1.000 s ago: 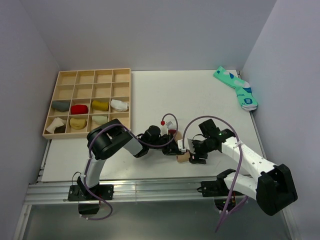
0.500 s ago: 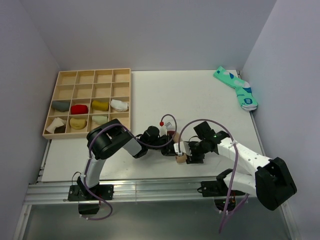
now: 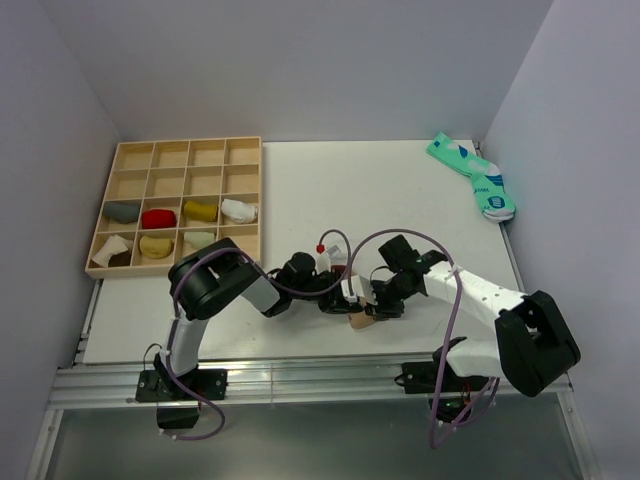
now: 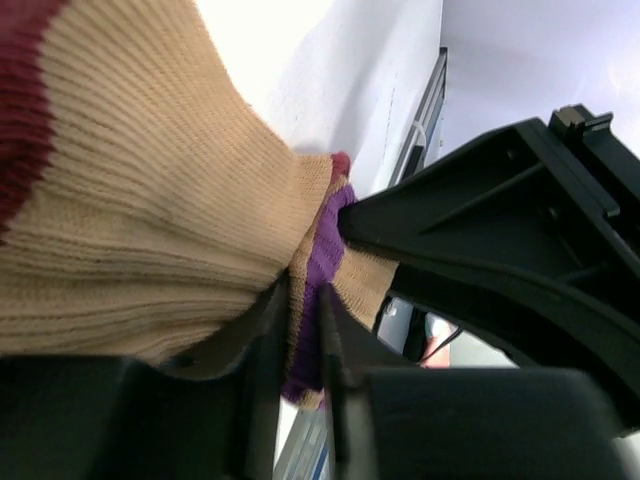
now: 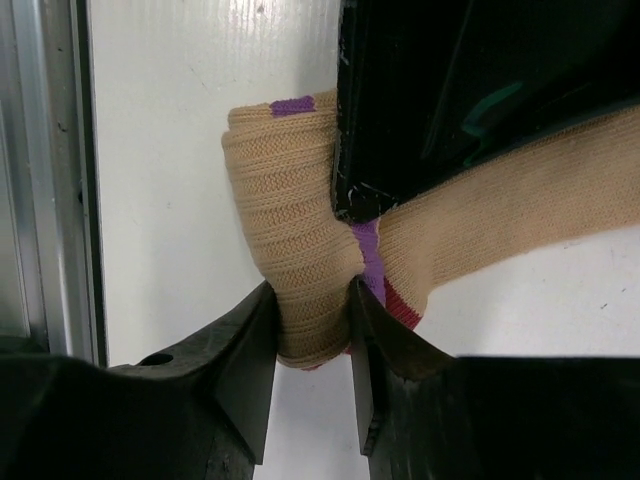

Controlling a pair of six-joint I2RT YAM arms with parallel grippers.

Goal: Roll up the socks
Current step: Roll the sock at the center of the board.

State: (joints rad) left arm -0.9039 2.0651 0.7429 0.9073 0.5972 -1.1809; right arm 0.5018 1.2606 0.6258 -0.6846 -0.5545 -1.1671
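Roughly center-front, near the white table's [image 3: 300, 190] near edge, lay the tan sock [image 5: 290, 230]: ribbed knit, maroon patches, purple stripe at the cuff, bunched into a fold. Left gripper [image 4: 303, 300] was pinched tight on the striped cuff edge. Right gripper [image 5: 308, 300] was clamped on the fold, fingers pressing both sides.

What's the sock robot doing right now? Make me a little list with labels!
sock being worked on: tan sock, near the front edge of the table
left end effector: pinching the striped cuff
right end effector: squeezing the folded part
other socks: green socks, far right corner
wooden tray: left side, with rolled socks inside
rolling finished: not yet, only partly folded
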